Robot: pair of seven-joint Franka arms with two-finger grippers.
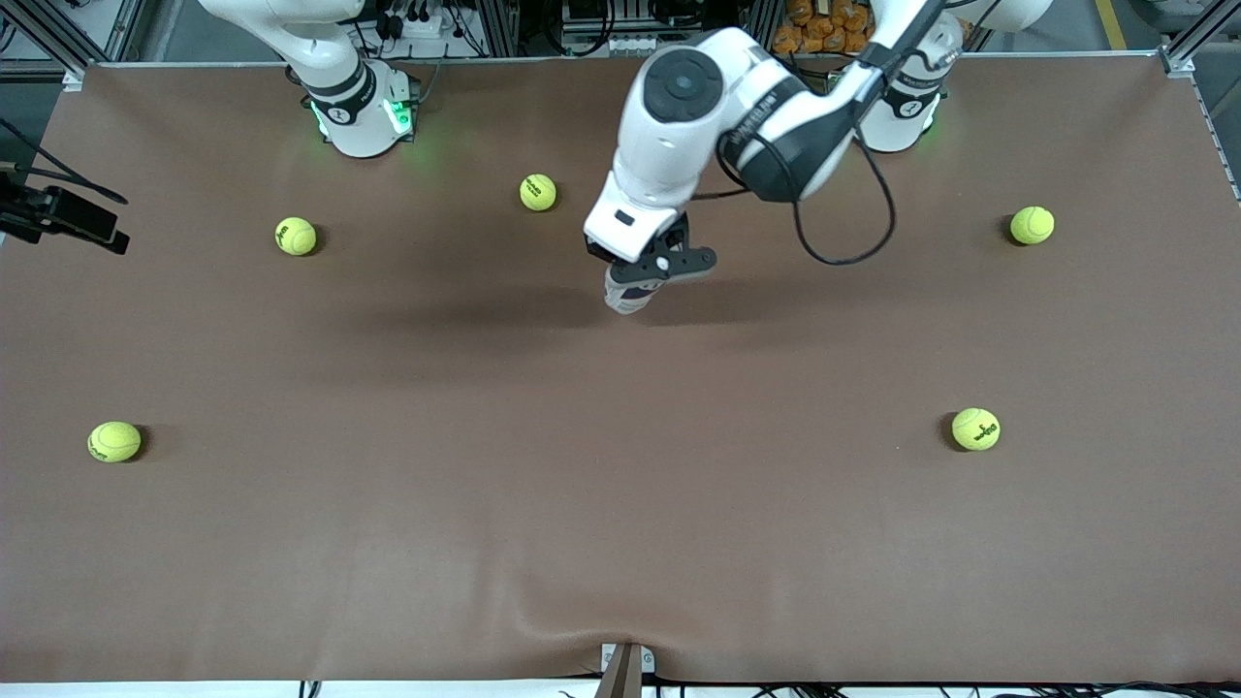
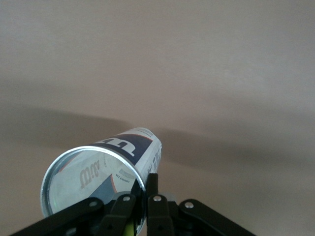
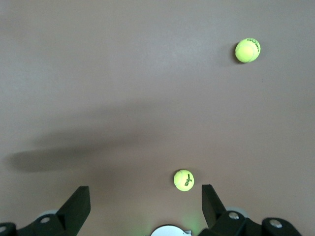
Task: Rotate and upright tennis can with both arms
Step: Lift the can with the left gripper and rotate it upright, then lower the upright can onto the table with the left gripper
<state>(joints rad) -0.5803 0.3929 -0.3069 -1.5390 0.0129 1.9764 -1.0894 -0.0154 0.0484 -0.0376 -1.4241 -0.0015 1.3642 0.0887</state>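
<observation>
The tennis can (image 2: 106, 169) is a clear-and-white tube with a navy band and a silvery rim. My left gripper (image 2: 146, 189) is shut on its rim, one finger inside the open mouth and one finger (image 2: 153, 183) outside the wall. In the front view the left gripper (image 1: 652, 264) is over the table's middle, nearer the robots' bases. Only the can's lower end (image 1: 627, 293) shows under the hand, tilted. I cannot tell whether it touches the table. My right gripper (image 3: 145, 196) is open and empty, high over the table near its base, and shows at the left edge of the front view.
Several yellow-green tennis balls lie scattered on the brown table (image 1: 620, 504): one (image 1: 538, 192) beside the left hand, one (image 1: 296, 236) near the right arm's base (image 1: 361, 111), others toward the table's ends (image 1: 1032, 225) (image 1: 975, 428) (image 1: 114, 441). Two balls show in the right wrist view (image 3: 183, 180) (image 3: 247, 50).
</observation>
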